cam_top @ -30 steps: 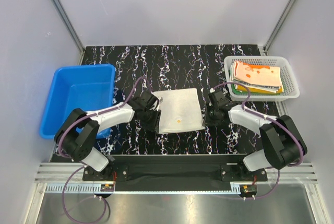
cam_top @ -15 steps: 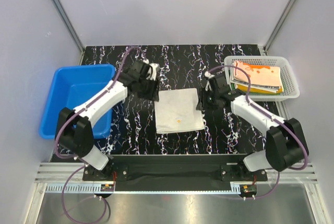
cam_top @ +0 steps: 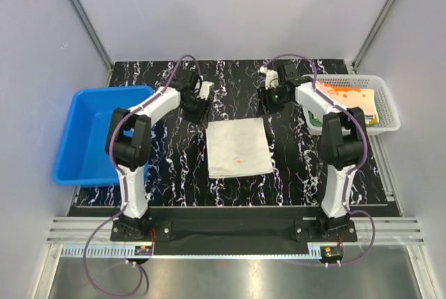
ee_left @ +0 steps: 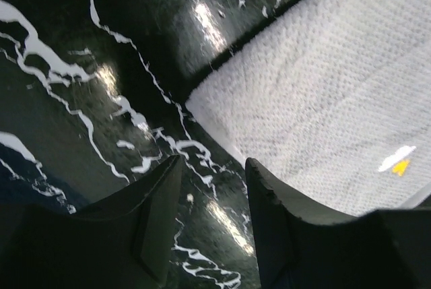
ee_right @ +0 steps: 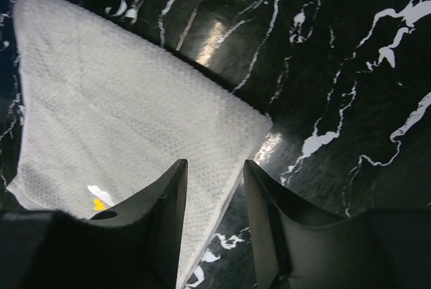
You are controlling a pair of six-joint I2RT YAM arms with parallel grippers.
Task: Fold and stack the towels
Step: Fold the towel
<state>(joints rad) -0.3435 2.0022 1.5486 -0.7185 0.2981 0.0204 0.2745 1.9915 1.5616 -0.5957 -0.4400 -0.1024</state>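
Top view, left to right.

- Blue bin (cam_top: 97, 132) at the left edge of the table (cam_top: 300, 166).
- Left tool (cam_top: 198, 107): over the table just past the far-left corner of the whitish towel (cam_top: 239, 147), not touching it. Left wrist view: the tool (ee_left: 213, 168) has its fingers (ee_left: 158, 215) spread with nothing between them. Only bare marbled table shows in the gap, and the towel (ee_left: 323, 107) corner lies up and to the right of it.
- Whitish towel: flat at table centre, roughly rectangular, with a small yellow mark (cam_top: 239, 160) near its near edge.
- Right tool (cam_top: 268, 100): just past the towel's far-right corner and clear of it. Right wrist view: the tool (ee_right: 214, 168) has its fingers (ee_right: 266, 215) parted and holds nothing. The towel (ee_right: 121, 114) corner sits just beyond the gap.
- White mesh basket (cam_top: 352, 131) at the far right holds the folded towels (cam_top: 345, 98). A cream and orange one is on top, with green and yellow edges beneath.
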